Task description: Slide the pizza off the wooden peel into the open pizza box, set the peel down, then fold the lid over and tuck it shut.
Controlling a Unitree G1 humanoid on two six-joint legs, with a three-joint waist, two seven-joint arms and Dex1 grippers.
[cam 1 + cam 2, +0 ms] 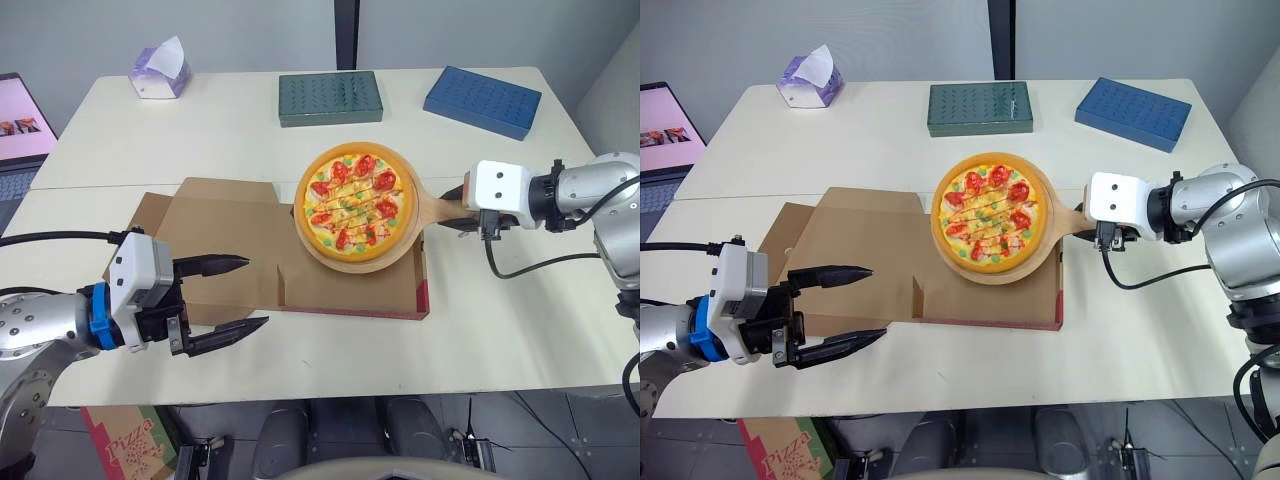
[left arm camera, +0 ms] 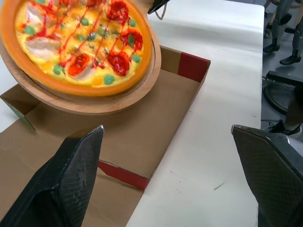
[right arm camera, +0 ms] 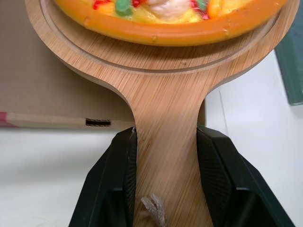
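Along far edge of white table point(image 1: 520, 330): purple tissue box point(image 1: 159, 72) left, dark green flat box point(image 1: 330, 97) centre, blue flat box point(image 1: 482, 100) right (set askew). Laptop point(image 1: 18, 130) beyond left edge, screen lit. Printed carton point(image 1: 128, 442) on floor below.

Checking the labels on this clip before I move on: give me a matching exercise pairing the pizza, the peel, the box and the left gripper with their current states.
1. pizza
2. wooden peel
3. pizza box
4. left gripper

A. jaws apart, holding nothing
B. lying on the peel
C. handle clamped by the right gripper
D. lid open, tray empty

Pairs: 1-B, 2-C, 3-D, 4-A
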